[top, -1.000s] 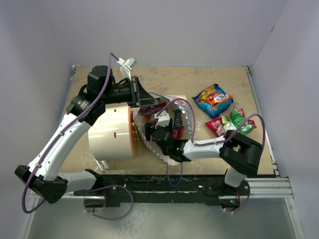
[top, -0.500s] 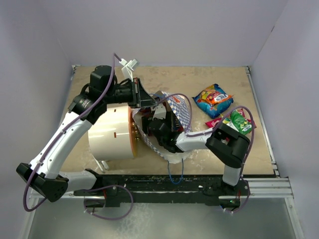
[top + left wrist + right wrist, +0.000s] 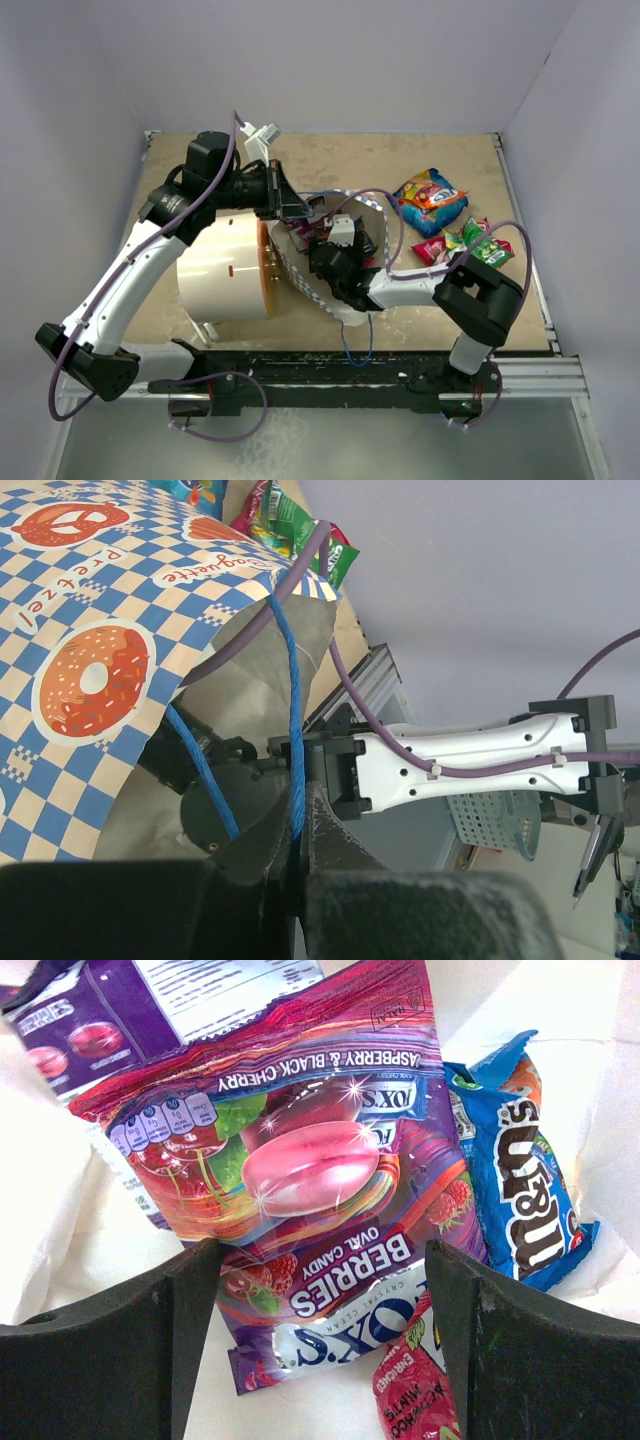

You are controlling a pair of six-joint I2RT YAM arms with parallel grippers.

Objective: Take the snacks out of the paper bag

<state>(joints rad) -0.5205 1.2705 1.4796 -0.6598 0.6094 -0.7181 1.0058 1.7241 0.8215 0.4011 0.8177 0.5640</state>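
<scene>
The paper bag [image 3: 300,278], blue-and-white checkered, lies open on its side mid-table. My left gripper [image 3: 291,206] is shut on its blue cord handle [image 3: 291,730] and holds the rim up. My right gripper [image 3: 328,243] is inside the bag, open. Its jaws stand either side of a purple berries candy packet [image 3: 300,1160], as the right wrist view [image 3: 320,1260] shows. A blue-and-orange packet [image 3: 525,1200], a red mint packet [image 3: 415,1390] and another purple packet [image 3: 180,1000] lie beside it. Outside the bag lie a blue-and-orange packet [image 3: 428,200] and green and red packets [image 3: 470,243].
A big white cylinder [image 3: 222,265] lies on its side just left of the bag, under my left arm. Grey walls enclose the table on three sides. A black rail [image 3: 400,372] runs along the near edge.
My right gripper has shifted inside the bag mouth and its elbow has swung back right. My left gripper has kept the handle, nudging slightly right. The bag's rim has moved with it.
</scene>
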